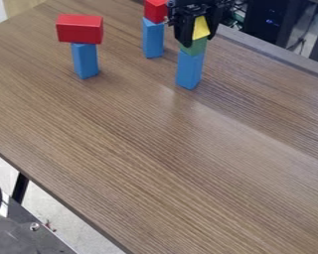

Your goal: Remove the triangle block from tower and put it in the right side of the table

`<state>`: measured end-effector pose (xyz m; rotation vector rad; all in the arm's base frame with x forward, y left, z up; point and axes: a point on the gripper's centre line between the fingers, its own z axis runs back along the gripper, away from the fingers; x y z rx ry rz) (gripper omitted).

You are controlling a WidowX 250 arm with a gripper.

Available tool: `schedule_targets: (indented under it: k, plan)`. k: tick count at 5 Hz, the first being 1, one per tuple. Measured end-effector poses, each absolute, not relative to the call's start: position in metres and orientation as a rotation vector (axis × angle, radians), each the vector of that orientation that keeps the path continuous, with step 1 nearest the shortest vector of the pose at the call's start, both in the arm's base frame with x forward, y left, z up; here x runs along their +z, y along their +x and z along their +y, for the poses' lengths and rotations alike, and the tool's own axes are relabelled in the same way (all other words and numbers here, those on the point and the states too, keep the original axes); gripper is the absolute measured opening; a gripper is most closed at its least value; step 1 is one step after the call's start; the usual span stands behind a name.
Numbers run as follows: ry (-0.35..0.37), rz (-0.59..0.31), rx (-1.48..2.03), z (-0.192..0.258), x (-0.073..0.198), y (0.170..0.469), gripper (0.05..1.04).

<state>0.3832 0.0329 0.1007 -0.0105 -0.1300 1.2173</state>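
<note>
The wood-grained surface [162, 149] stretches across the view, its near part bare of blocks, and the black tool [199, 39] hangs down over its far side from the top edge. The tool sits around the upper end of the tallest-looking tower; it is partly open, but whether it grips anything there cannot be told. At the view's left, a red oblong block [79, 30] lies crosswise on top of an upright blue block [85, 60], overhanging it on both sides. Another upright blue block [190, 69] forms the base of the tower under the tool, and a third blue block [153, 37] stands farther back, between the other two as seen across the view. That third one carries a second red block [154, 11], which runs up to the top edge, just beside the tool. Smaller again is the green block [196, 47], resting on the blue base directly beneath the tool, its upper part partly hidden. Smallest in sight is the yellow triangle block [200, 29], at the top of this same tower, above the green one and within the tool's span, partly covered by it.
</note>
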Motion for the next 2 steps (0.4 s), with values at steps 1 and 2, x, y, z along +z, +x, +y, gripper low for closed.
schedule_targets:
  k: [1, 2]
  plan:
    - [-0.064, -0.149, 1.204, 0.018, 0.114, 0.394, 0.588]
    - [-0.130, -0.182, 1.125, -0.013, 0.131, 0.403, 0.588]
